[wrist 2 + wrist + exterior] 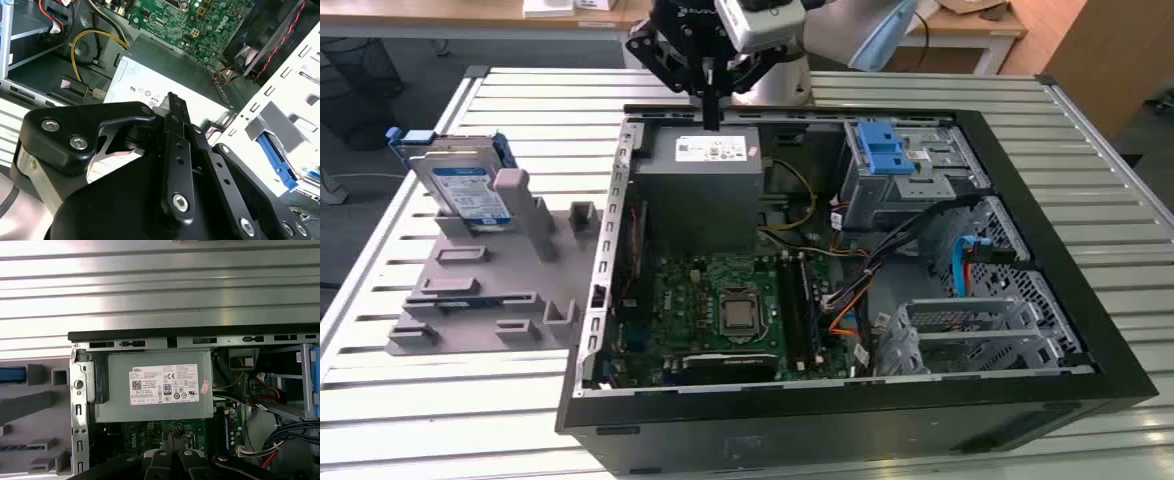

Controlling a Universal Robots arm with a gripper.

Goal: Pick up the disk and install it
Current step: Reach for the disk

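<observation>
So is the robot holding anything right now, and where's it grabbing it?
Nothing. The gripper hangs empty above the power supply, while the disk stands in its grey holder outside the computer case.

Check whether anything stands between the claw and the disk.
The claw hangs over the power supply. The case wall runs between it and the disk, which stands upright in the grey holder. Nothing else visible intervenes.

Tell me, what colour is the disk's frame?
Blue; the frame on the disk shows best in the exterior view.
</observation>
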